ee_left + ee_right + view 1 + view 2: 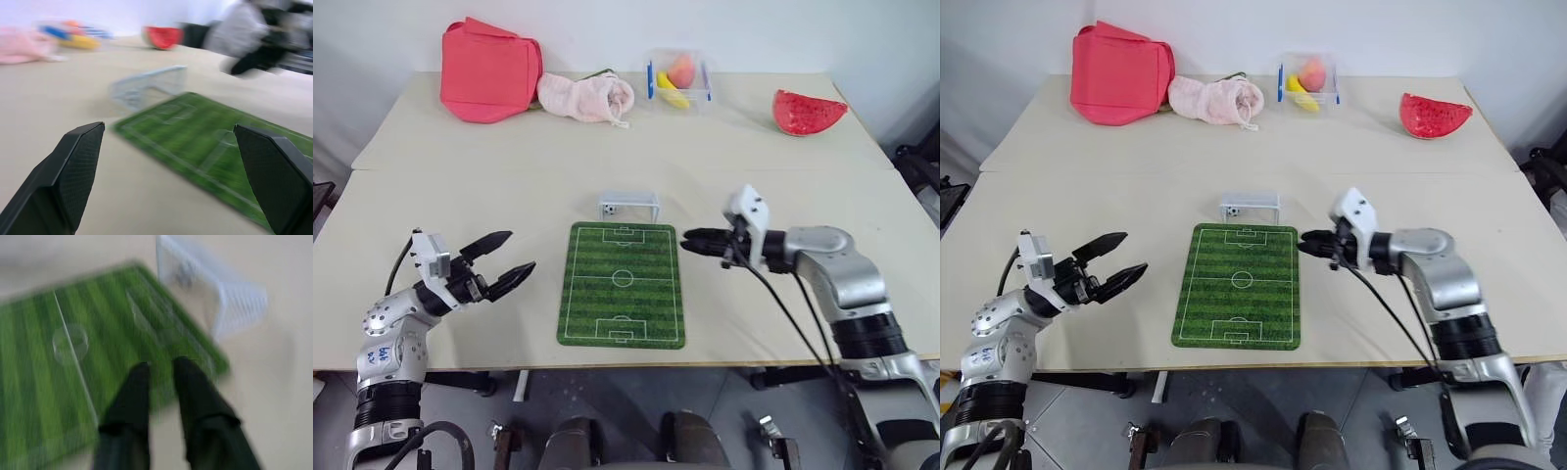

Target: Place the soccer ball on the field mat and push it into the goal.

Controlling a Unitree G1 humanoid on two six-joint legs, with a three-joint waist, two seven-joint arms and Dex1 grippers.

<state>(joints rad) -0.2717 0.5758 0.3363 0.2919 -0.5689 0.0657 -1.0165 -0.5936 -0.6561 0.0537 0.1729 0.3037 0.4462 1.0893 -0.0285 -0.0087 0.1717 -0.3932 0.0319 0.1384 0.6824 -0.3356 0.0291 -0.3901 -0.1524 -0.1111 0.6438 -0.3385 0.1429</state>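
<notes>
The green field mat lies flat at the table's middle near the front edge. The small white goal stands just past its far end. The soccer ball sits inside the goal, toward its left side. My left gripper hovers left of the mat, open wide and empty, pointing toward the mat. My right gripper is at the mat's far right corner, pointing left. In the right wrist view its fingers stand a little apart with nothing between them.
Along the table's far edge are a red bag, a pink cloth pouch, a clear box of toy fruit and a watermelon slice. Bare tabletop lies on both sides of the mat.
</notes>
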